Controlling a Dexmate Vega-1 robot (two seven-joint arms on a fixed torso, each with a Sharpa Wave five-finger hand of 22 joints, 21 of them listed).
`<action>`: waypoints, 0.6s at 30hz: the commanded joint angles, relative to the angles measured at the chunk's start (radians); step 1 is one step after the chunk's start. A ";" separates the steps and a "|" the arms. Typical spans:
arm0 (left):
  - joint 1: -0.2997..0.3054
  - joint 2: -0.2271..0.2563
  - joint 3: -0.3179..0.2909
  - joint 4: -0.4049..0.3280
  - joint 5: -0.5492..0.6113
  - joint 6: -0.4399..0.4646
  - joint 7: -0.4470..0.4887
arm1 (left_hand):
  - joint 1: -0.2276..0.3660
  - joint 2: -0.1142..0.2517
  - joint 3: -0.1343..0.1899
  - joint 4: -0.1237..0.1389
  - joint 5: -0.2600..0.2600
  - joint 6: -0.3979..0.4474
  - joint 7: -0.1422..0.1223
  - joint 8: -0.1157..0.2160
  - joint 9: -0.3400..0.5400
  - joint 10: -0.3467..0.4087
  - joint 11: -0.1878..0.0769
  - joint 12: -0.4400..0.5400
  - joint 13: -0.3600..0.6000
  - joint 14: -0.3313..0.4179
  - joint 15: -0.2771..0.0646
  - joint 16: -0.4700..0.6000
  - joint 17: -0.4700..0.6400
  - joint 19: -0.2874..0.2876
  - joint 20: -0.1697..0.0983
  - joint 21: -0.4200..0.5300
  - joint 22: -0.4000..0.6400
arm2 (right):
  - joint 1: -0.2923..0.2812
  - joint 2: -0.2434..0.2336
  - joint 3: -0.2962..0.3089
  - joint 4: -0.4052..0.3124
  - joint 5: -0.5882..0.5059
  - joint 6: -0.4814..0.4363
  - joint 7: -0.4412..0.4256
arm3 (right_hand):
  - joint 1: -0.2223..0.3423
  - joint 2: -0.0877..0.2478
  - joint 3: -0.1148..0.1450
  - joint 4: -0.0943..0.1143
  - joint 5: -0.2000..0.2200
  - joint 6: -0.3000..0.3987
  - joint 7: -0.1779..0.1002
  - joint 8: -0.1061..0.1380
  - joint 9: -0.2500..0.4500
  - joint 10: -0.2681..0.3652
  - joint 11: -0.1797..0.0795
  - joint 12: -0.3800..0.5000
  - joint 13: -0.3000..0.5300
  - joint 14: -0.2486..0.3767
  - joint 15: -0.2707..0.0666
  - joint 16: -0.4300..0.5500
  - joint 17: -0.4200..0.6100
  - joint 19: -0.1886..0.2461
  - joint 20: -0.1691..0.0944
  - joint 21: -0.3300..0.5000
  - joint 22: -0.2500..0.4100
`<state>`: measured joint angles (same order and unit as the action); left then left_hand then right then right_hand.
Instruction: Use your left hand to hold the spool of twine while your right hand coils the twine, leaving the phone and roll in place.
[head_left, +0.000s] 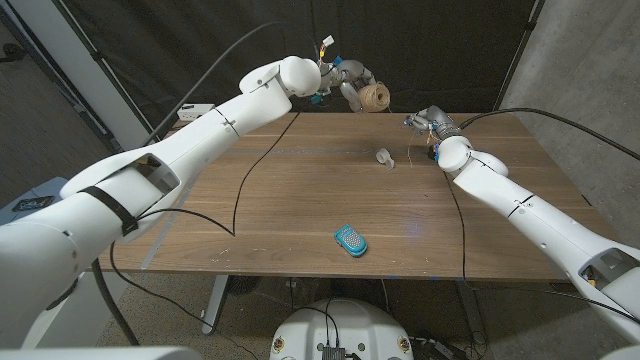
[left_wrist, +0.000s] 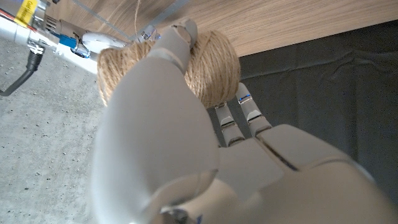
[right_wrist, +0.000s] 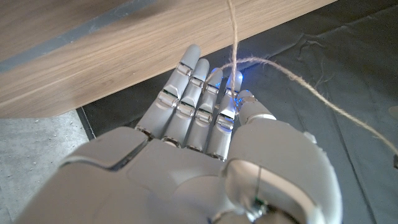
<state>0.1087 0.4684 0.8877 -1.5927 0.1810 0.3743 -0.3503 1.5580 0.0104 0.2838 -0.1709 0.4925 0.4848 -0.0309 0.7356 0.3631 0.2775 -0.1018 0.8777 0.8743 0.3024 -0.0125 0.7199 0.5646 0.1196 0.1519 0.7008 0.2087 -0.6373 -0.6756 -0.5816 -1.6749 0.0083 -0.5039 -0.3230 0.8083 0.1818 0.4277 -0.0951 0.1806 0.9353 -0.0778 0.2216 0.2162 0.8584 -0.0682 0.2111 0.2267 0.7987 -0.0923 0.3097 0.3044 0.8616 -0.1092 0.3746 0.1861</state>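
Jute-brown spool (head_left: 375, 97) gripped in left hand (head_left: 352, 80), top centre of head frame, above the table's (head_left: 300, 200) far edge. Right hand (head_left: 428, 124), upper right, fingers extended together (twine (right_wrist: 298, 81) crosses the fingertips; grip cannot be told). Roll (head_left: 384, 157) centre; phone (head_left: 350, 240) lower centre.

Even, soft overhead light on the table (head_left: 300, 200); faint shadows only; dark backdrop dim; head view bends at edges; wrist views blur the near hand backs; blue glow at right hand (right_wrist: 205, 143) fingertips.
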 joint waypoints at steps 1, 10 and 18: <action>-0.008 -0.018 0.002 0.035 0.003 0.004 0.026 | -0.038 0.111 0.009 0.010 0.010 0.119 0.109 0.031 0.059 0.139 0.099 0.021 0.012 0.056 0.014 0.330 0.032 -0.001 0.007 0.007 0.003 | -0.010 0.005 -0.012 -0.021 0.007 -0.017 0.008 | 0.009 0.000 -0.002 -0.001 0.000 0.009 0.000 0.000 0.001 0.004 -0.007 -0.002 0.002 0.007 -0.109 -0.001 0.002 -0.006 -0.037 0.008 0.003; -0.013 -0.036 0.003 0.065 0.003 0.008 0.052 | -0.039 0.110 0.009 0.010 0.012 0.121 0.110 0.030 0.058 0.139 0.100 0.021 0.012 0.057 0.015 0.331 0.032 -0.001 0.007 0.010 0.002 | -0.017 0.009 -0.015 -0.038 0.013 -0.023 0.010 | 0.010 0.000 -0.002 -0.001 0.000 0.010 0.001 0.000 0.001 0.005 -0.006 -0.002 0.002 0.007 -0.110 -0.002 0.003 -0.006 -0.037 0.009 0.003; -0.018 -0.047 0.003 0.085 -0.006 0.002 0.061 | -0.039 0.110 0.009 0.010 0.013 0.121 0.108 0.030 0.059 0.139 0.102 0.022 0.013 0.057 0.014 0.331 0.031 -0.001 0.006 0.012 0.002 | -0.021 0.010 -0.019 -0.044 0.016 -0.022 0.011 | 0.011 -0.001 -0.002 -0.002 0.000 0.010 0.002 -0.001 0.001 0.006 -0.007 -0.002 0.002 0.007 -0.110 -0.002 0.003 -0.006 -0.035 0.011 0.003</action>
<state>0.0974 0.4381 0.8898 -1.5370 0.1846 0.3800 -0.3083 1.5581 0.0104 0.2838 -0.1709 0.5004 0.4857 -0.0319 0.7357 0.3631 0.2776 -0.1018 0.8777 0.8743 0.3024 -0.0125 0.7199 0.5646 0.1196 0.1519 0.7070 0.2089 -0.6512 -0.6691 -0.5952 -1.7051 0.0188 -0.5227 -0.3136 0.8083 0.1818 0.4277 -0.0951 0.1806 0.9360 -0.0785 0.2216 0.2162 0.8584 -0.0682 0.2111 0.2267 0.7987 -0.0923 0.3097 0.3043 0.8582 -0.1128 0.3825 0.1861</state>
